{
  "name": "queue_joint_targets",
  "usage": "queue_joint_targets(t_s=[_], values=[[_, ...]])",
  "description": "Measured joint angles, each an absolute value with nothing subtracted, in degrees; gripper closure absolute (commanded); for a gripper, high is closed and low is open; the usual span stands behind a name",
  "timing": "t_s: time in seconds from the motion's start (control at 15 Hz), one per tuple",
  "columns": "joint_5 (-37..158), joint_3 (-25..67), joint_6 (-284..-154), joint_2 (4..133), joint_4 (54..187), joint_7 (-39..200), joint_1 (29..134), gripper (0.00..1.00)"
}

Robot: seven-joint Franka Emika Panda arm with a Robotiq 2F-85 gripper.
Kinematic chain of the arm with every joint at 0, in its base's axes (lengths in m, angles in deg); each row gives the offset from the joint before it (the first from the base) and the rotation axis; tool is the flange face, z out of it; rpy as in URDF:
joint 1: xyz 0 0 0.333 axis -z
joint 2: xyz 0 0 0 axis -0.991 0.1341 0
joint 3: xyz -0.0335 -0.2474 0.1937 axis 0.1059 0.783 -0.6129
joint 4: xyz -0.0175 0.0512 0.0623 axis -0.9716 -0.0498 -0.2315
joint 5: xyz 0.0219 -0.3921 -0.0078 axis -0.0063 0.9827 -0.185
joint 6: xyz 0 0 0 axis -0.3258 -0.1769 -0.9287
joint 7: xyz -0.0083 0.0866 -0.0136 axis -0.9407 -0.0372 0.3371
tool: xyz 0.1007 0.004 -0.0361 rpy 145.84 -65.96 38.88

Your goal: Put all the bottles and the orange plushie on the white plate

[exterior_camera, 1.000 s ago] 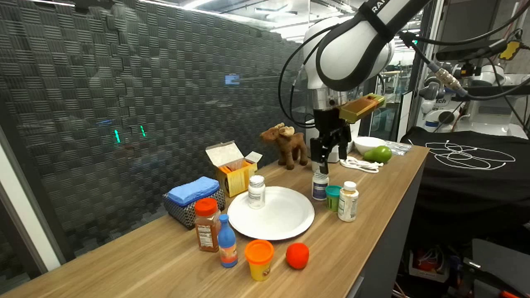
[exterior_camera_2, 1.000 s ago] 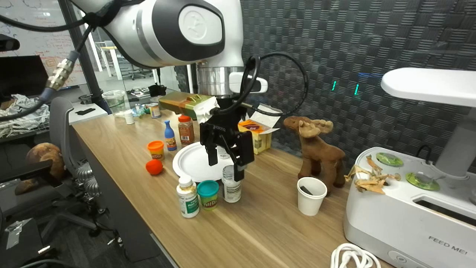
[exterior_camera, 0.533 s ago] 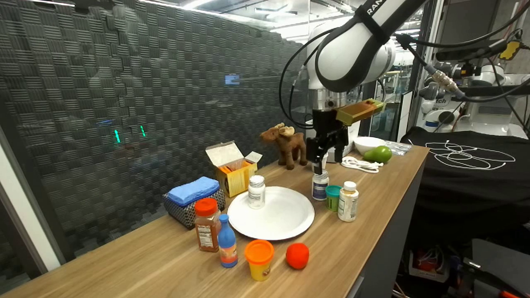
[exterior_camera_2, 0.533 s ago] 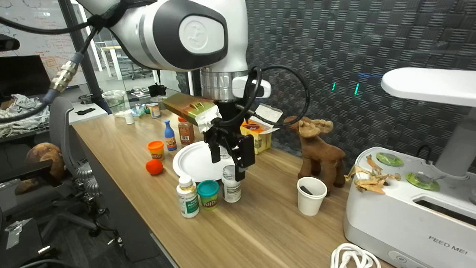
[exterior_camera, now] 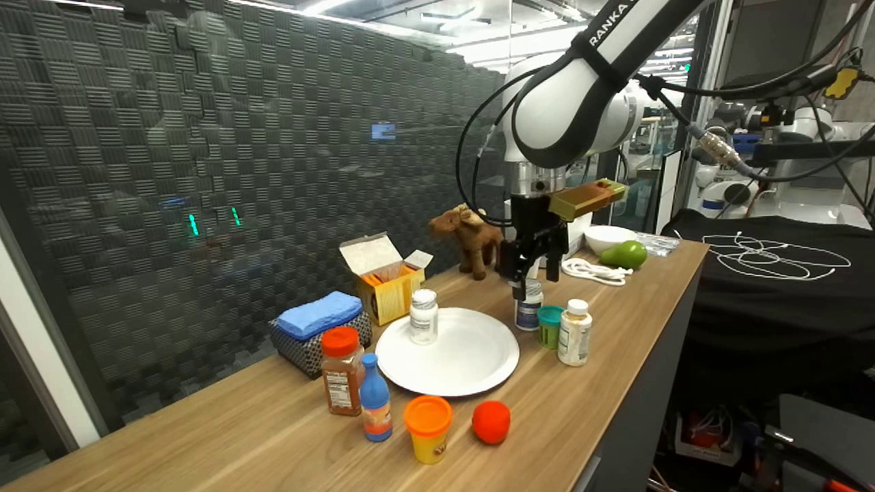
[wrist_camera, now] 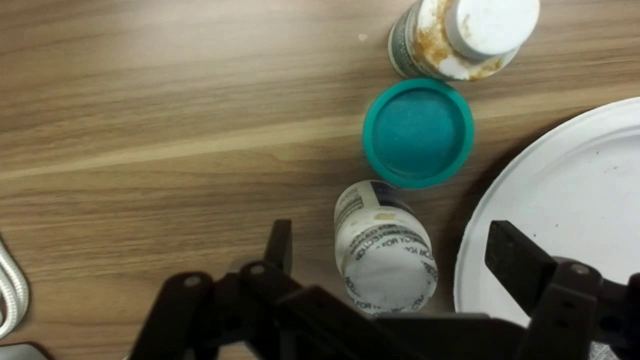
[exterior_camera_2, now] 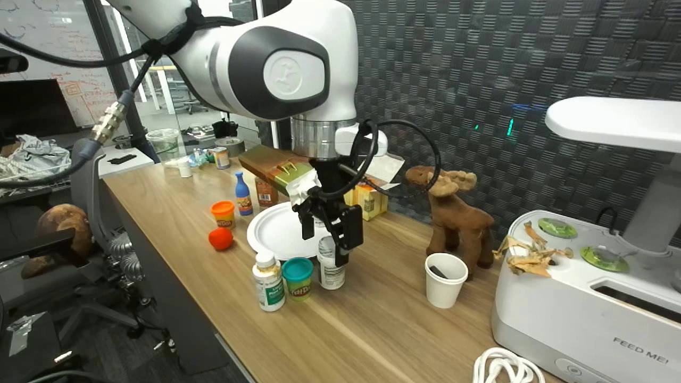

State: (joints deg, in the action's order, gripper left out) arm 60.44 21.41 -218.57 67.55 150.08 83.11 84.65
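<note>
End effector (wrist_camera: 392, 250) hangs over the counter (exterior_camera: 225, 437), jaws spread wide and holding nothing. In the wrist view its fingers (wrist_camera: 520, 265) stand to either side of the top of the blue-label bottle (exterior_camera: 528, 316), upright on the counter near the plate (exterior_camera: 465, 362); whether they touch it cannot be told. Just beside that bottle sits a teal-lidded tub (wrist_camera: 419, 134), and past it a green-label bottle (exterior_camera_2: 268, 284). One white bottle (exterior_camera: 424, 321) stands on the plate. Across the plate, in an exterior view, are a red-capped bottle (exterior_camera: 343, 383), a blue bottle (exterior_camera: 375, 403), an orange-lidded tub (exterior_camera: 428, 430) and what is most likely the plushie (exterior_camera: 491, 421), round and red-orange, all on the counter. The step in hand looks like picking up the blue-label bottle, with most of the task still to do. The next move probably calls for lowering until the jaws sit well around it, closing without nudging the teal-lidded tub, then lifting straight up and crossing to the plate.
</note>
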Motion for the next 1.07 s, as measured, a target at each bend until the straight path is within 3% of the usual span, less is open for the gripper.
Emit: queue_joint_targets(t_s=[0.13,0.53,1.07], values=[[60.4,21.4,-219.0,68.3,149.6,83.1,84.6,0.32],[60.4,21.4,-219.4,68.0,148.6,83.1,84.6,0.8],[60.5,20.5,-216.3,62.5,148.4,82.2,83.8,0.81]])
